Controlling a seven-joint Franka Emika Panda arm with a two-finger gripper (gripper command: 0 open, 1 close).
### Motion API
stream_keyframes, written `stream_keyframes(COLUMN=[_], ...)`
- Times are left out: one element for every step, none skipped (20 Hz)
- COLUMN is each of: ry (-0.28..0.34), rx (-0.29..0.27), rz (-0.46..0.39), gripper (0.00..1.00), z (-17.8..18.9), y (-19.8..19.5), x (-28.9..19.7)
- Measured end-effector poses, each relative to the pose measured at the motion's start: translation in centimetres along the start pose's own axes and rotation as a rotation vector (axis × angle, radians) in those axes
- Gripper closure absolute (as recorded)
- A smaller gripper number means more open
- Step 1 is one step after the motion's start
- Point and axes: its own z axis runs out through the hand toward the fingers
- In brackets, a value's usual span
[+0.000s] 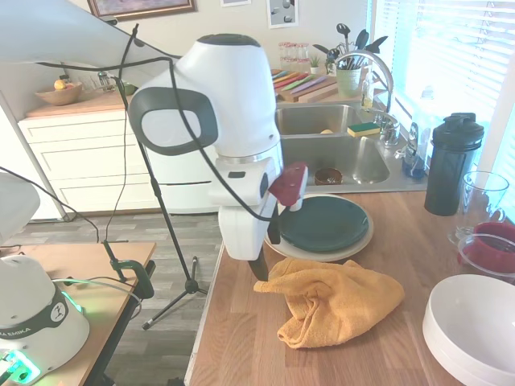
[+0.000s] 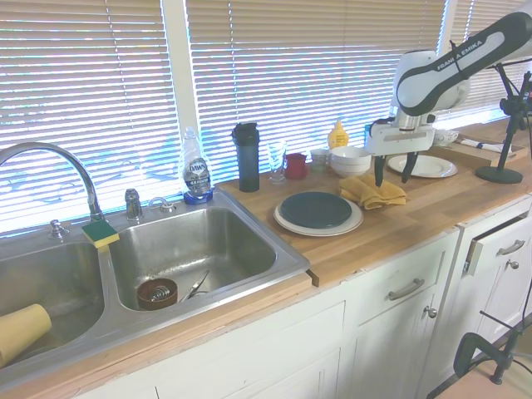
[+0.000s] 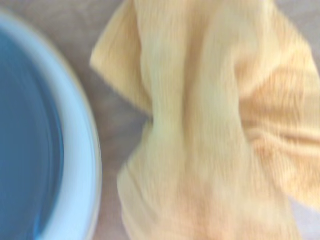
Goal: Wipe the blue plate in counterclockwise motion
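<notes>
Countertop [image 2: 432, 208] of light wood runs beside a steel sink [image 2: 191, 249], below slatted blinds. The white arm [image 2: 449, 58] reaches over the counter, its gripper [image 2: 392, 176] pointing down just above a crumpled yellow cloth [image 2: 372, 191]; the two fingers stand apart with nothing between them. The cloth lies loose on the wood, not held. The blue plate [image 2: 315, 209] sits centred on a larger cream plate [image 2: 345, 224], between the sink and the cloth. In the second exterior view the cloth lies just beside the plates, on the side away from the sink, and whether it touches the cream rim cannot be told. The wrist view, blurred, shows the cloth [image 3: 210, 130] filling most of the picture, with the blue plate [image 3: 25, 140] and its pale surround at one edge and a strip of wood between them. White bowls [image 2: 351, 158] are stacked behind the cloth, near a black bottle [image 2: 246, 156].
</notes>
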Motion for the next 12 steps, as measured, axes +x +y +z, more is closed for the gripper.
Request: stream_keyframes(ry=[-0.007,-0.015,-0.024,-0.034,-0.043,-0.052,-0.059,-0.066,-0.073,-0.079,-0.083,-0.088], rx=[-0.009,-0.019,-0.034,-0.047,-0.062,-0.074,-0.087,-0.099,-0.112,-0.124,-0.135,-0.146], rz=[0.008,0.016,0.024,0.028,0.033,0.038,0.044,0.052,0.061,0.069,0.077,0.083], gripper=[0.0,0.0,0.0,0.0,0.0,0.0,0.0,0.0,0.0,0.0,0.0,0.0], z=[0.0,0.2,0.4,0.7,1.1,1.5,2.0,2.5,3.1,3.7,4.3,4.9], y=[-0.8,-1.7,-2.5,-3.4,-4.2,-5.0,-5.8,-6.5,-7.1,-7.6,-8.1,-8.5], x=[0.5,1.0,1.4,1.7,2.0,2.2,2.5,2.7,3.0,3.3,3.6,3.9])
